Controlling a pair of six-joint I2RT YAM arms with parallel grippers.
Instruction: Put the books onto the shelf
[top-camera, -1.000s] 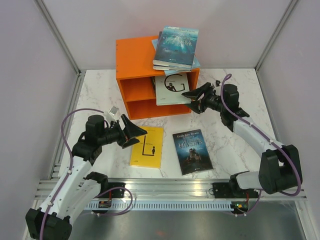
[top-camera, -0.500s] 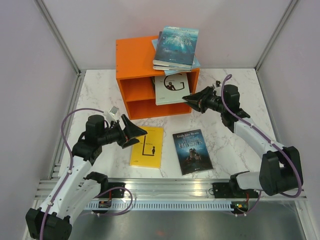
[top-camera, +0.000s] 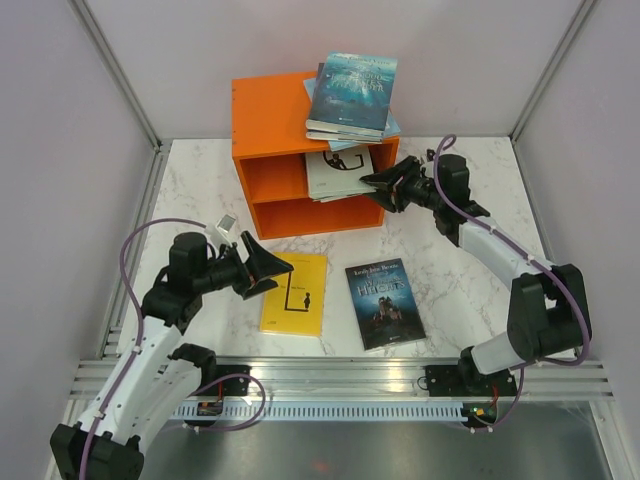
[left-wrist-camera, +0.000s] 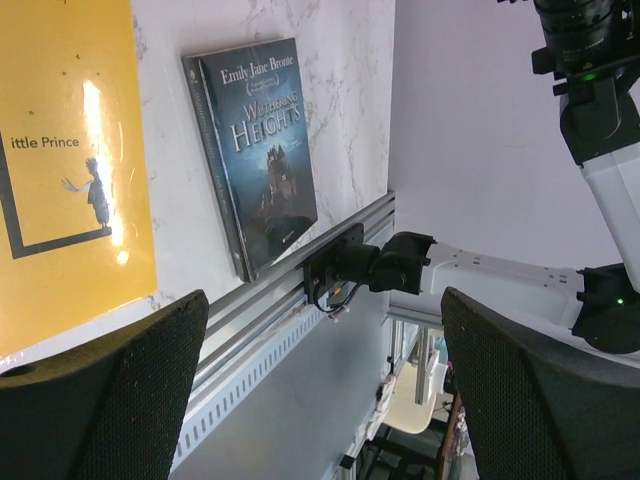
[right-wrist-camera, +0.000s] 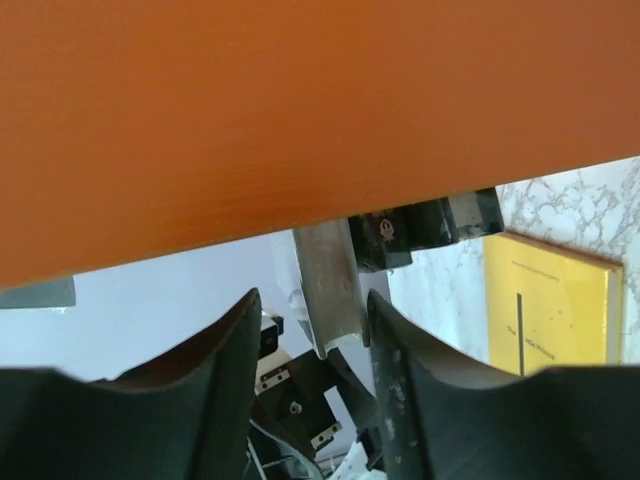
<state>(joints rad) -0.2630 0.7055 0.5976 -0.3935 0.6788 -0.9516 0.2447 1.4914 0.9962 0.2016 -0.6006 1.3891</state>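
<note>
Dark book (top-camera: 384, 303) and yellow book (top-camera: 296, 293) flat on the marble table (top-camera: 450, 310), left claw (top-camera: 280, 275) spread wide over the yellow book's edge, right claw (top-camera: 372, 188) around the white-grey book (top-camera: 330, 175) in the orange shelf (top-camera: 262, 120) upper compartment, cannot tell if gripping, book stack (top-camera: 350, 95) on the shelf top.

Your right hand (top-camera: 372, 186) has moved up and to the left in the top view. It went from beside the lower right corner of the shelf (top-camera: 265, 120) to the mouth of the upper compartment. Its fingers stand closer together than a second ago. The white-grey book (top-camera: 335, 172) hung tilted out of that compartment, drooping over the lower opening. It now lies nearly flat and deeper inside. Its pale edge now sits between the fingers; whether they clamp it is unclear. The right elbow has drawn in toward the shelf.
</note>
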